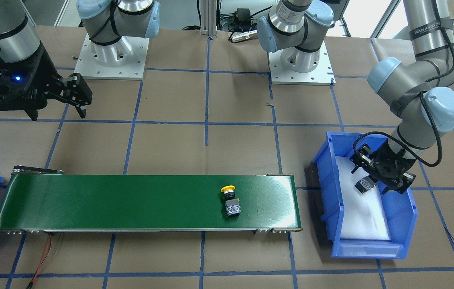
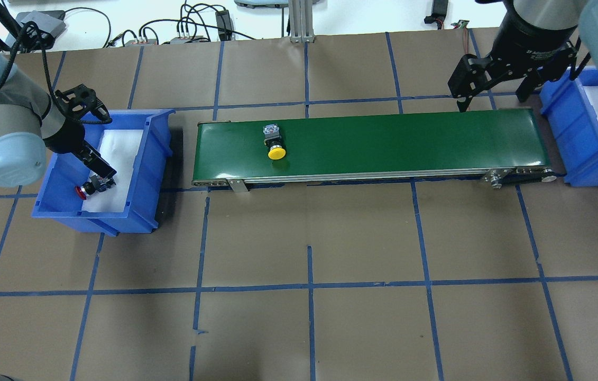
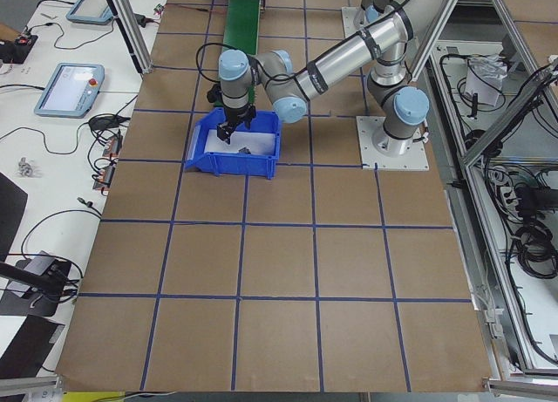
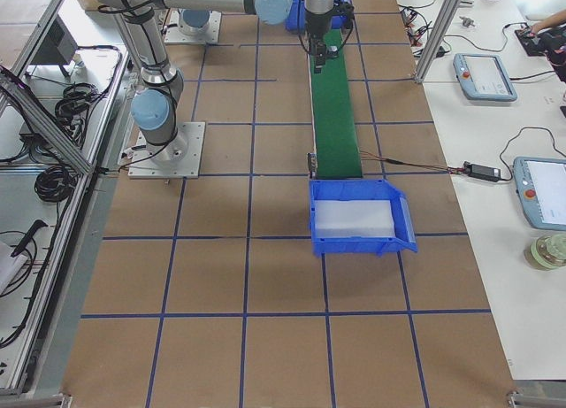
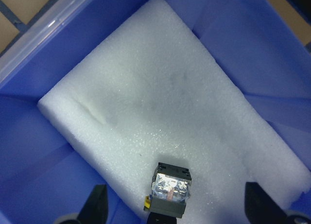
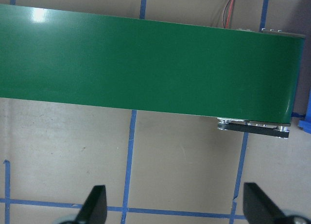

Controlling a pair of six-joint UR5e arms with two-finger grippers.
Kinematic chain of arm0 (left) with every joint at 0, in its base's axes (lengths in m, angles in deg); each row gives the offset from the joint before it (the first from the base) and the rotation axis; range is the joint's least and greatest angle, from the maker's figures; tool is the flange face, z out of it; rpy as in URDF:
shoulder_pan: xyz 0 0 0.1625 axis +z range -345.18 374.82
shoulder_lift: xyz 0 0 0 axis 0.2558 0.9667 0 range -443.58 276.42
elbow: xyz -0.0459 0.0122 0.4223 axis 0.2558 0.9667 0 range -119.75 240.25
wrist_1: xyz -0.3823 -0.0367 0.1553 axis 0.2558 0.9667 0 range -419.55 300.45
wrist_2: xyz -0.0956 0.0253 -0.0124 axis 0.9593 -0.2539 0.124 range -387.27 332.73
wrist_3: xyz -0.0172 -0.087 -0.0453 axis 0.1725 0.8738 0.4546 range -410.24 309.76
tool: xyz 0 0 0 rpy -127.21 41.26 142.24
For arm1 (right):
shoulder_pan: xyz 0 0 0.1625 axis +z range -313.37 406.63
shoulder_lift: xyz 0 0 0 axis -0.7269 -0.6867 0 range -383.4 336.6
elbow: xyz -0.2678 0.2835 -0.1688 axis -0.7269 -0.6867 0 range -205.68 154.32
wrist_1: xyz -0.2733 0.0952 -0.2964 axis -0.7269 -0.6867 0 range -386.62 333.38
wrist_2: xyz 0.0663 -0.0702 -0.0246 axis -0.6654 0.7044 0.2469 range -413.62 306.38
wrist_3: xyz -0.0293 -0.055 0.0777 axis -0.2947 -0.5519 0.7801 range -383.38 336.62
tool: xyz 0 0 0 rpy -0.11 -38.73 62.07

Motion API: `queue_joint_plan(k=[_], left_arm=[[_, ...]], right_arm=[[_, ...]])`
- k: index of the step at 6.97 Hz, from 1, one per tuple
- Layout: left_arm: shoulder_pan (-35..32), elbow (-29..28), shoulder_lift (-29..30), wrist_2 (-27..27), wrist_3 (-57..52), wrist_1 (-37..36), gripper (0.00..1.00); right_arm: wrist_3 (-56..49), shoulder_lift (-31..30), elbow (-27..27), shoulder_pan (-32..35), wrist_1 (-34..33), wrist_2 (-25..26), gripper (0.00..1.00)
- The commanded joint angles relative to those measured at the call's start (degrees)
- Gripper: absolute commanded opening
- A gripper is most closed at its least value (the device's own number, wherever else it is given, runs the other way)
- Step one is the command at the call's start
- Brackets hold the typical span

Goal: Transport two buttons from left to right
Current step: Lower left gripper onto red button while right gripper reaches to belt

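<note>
yellow button (image 2: pixel 273 143): lies on its side on the green belt (image 2: pixel 410 143), in the belt's left part, well apart from both claws
yellow button axis: long axis runs across the belt; yellow cap points toward the robot, grey contact block toward the far edge
red button (image 2: pixel 92 186): lies in the left blue bin (image 2: pixel 158 143) on white foam (image 5: pixel 160 102), at the end of the bin nearest the robot
red button axis: tilted in the overhead view; red cap points to the robot's left and a little toward the robot; contact block faces the left wrist camera
left claw (image 5: pixel 177 204): down inside the left bin, fingers (image 5: pixel 99 204) spread wide with the red button below them; neither pad touches it
right claw (image 6: pixel 176 204): fingers spread wide, holding nothing; hangs high by the near edge of the belt's right end, just beside the right blue bin (image 2: pixel 558 121)
right bin: white foam inside, no button showing in it
surface (image 2: pixel 309 222): brown paper with a blue tape grid; the belt sits between the two bins
</note>
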Motion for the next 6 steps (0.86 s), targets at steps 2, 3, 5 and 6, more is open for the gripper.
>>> queue_joint_plan(k=[2, 3, 5, 6], left_arm=[[0.8, 2.5, 1.0, 0.5, -2.2, -3.8, 1.00], [1.5, 2.5, 1.0, 0.6, -2.8, -3.8, 1.00], [2.1, 2.7, 1.2, 0.5, -4.6, -3.8, 1.00], [2.0, 2.8, 1.2, 0.6, -4.6, -3.8, 1.00]], right_arm=[[0.2, 1.4, -0.3, 1.2, -1.1, -0.8, 1.00], [0.2, 2.0, -0.3, 2.4, -1.8, -0.7, 1.00], [1.1, 5.5, -0.2, 7.9, -7.5, 0.1, 1.00], [1.8, 7.6, -0.2, 9.5, -9.3, -0.3, 1.00]])
